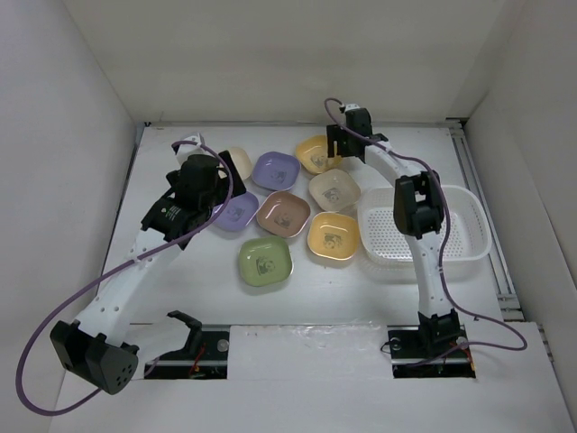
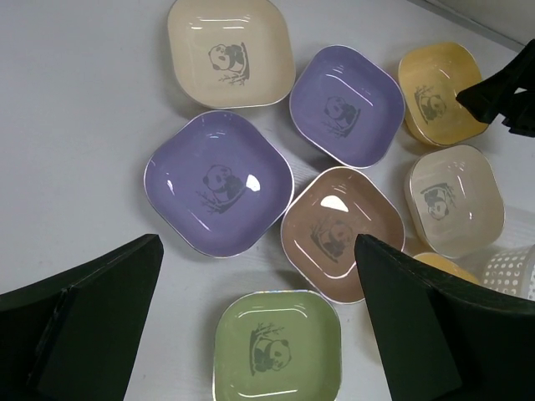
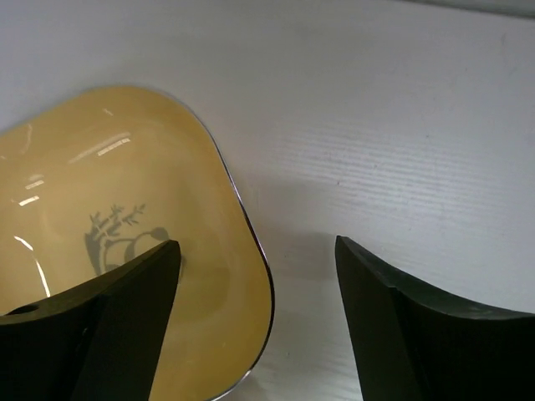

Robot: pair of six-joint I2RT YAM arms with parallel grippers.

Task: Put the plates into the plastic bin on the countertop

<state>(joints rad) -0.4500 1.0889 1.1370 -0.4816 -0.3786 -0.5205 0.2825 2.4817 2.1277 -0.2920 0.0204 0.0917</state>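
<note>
Eight plates lie clustered on the white countertop (image 1: 180, 289): cream (image 2: 230, 52), two purple (image 2: 219, 182) (image 2: 347, 104), yellow (image 1: 317, 153), cream (image 1: 334, 189), pink-brown (image 1: 283, 214), yellow (image 1: 333, 236) and green (image 1: 265, 261). The white plastic bin (image 1: 469, 236) stands to their right and holds no plates. My right gripper (image 3: 255, 244) is open astride the far yellow plate's (image 3: 125, 217) rim, one finger over the dish and the other over the countertop. My left gripper (image 2: 257, 246) hovers open high above the left plates, holding nothing.
The right arm (image 1: 424, 225) crosses over the bin's left half. White walls close in the left, back and right sides. A metal rail (image 1: 487, 207) runs along the right edge. The right gripper's black tip (image 2: 501, 96) shows in the left wrist view.
</note>
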